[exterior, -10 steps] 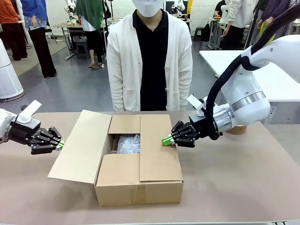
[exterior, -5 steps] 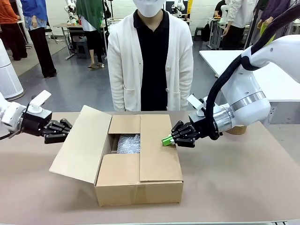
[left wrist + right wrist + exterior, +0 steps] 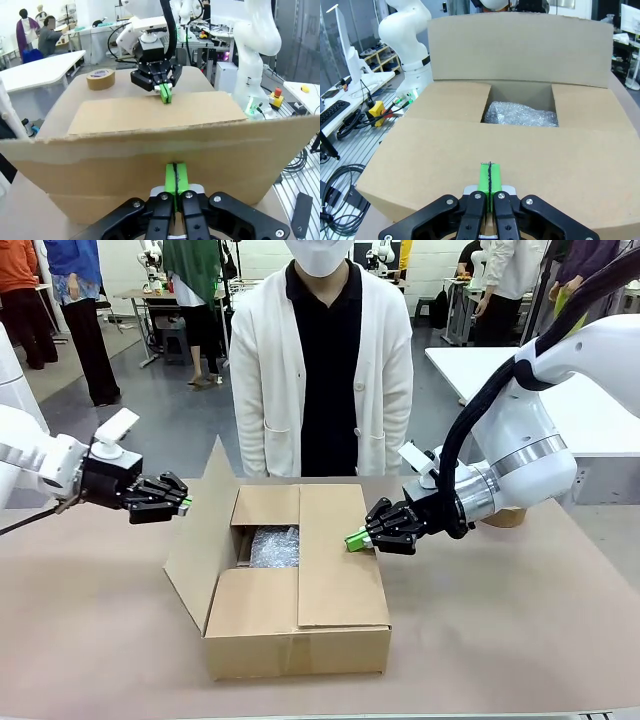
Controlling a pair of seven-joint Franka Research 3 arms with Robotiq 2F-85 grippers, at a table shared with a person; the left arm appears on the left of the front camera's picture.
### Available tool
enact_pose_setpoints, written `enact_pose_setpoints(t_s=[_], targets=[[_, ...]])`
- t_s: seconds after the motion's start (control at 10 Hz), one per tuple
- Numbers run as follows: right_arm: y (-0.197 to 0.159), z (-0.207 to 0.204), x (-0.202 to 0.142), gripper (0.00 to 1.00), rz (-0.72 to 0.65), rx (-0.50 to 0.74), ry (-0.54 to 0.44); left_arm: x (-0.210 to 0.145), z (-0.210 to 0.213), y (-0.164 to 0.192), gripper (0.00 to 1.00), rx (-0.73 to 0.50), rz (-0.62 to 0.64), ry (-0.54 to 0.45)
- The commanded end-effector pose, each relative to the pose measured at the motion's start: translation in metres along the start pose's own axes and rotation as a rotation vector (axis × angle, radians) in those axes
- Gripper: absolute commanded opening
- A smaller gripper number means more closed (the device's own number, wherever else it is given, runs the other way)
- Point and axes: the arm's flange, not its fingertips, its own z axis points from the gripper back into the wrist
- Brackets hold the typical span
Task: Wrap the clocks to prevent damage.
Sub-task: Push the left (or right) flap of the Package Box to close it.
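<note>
An open cardboard box point(image 3: 300, 635) stands mid-table with a bubble-wrap bundle point(image 3: 273, 545) inside; no clock face shows through the wrap. My right gripper point(image 3: 353, 539) is shut, and its green tips rest on the folded-down right flap point(image 3: 335, 550). My left gripper point(image 3: 185, 506) is also shut, with its tips against the outer face of the left flap point(image 3: 198, 550), which stands nearly upright. In the left wrist view the shut fingertips point(image 3: 174, 182) press the flap point(image 3: 150, 150), and the right gripper point(image 3: 165, 93) shows beyond it. In the right wrist view the right gripper point(image 3: 490, 180) lies on its flap point(image 3: 530, 155), in front of the bundle point(image 3: 520, 113).
A person in a white cardigan point(image 3: 320, 370) stands at the far edge behind the box. A roll of brown tape point(image 3: 100, 78) lies on the table behind my right arm. Bare brown tabletop point(image 3: 500, 620) stretches to either side of the box.
My left gripper has moved up and to the right, pushing the left flap from lying outward to nearly upright. The right arm has not moved.
</note>
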Motion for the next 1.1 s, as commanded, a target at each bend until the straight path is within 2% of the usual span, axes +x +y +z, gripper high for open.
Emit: enact_pose_setpoints(t_s=[0.0, 0.2, 0.6, 0.7, 1.0], targets=[[0.000, -0.002, -0.002, 0.01, -0.004, 0.000, 0.006, -0.013, -0.018, 0.021, 0.00, 0.020, 0.040, 0.020], [0.000, -0.002, -0.002, 0.01, -0.004, 0.000, 0.006, -0.028, -0.031, 0.032, 0.00, 0.013, 0.066, 0.030], [0.000, -0.002, -0.002, 0.01, -0.004, 0.000, 0.006, -0.018, -0.062, 0.044, 0.00, -0.069, 0.048, 0.035], [0.000, -0.002, -0.002, 0.01, -0.004, 0.000, 0.006, -0.021, -0.071, 0.035, 0.00, -0.053, 0.040, 0.023], [0.000, -0.002, -0.002, 0.01, -0.004, 0.000, 0.006, -0.025, -0.082, 0.040, 0.00, -0.079, 0.053, 0.042]])
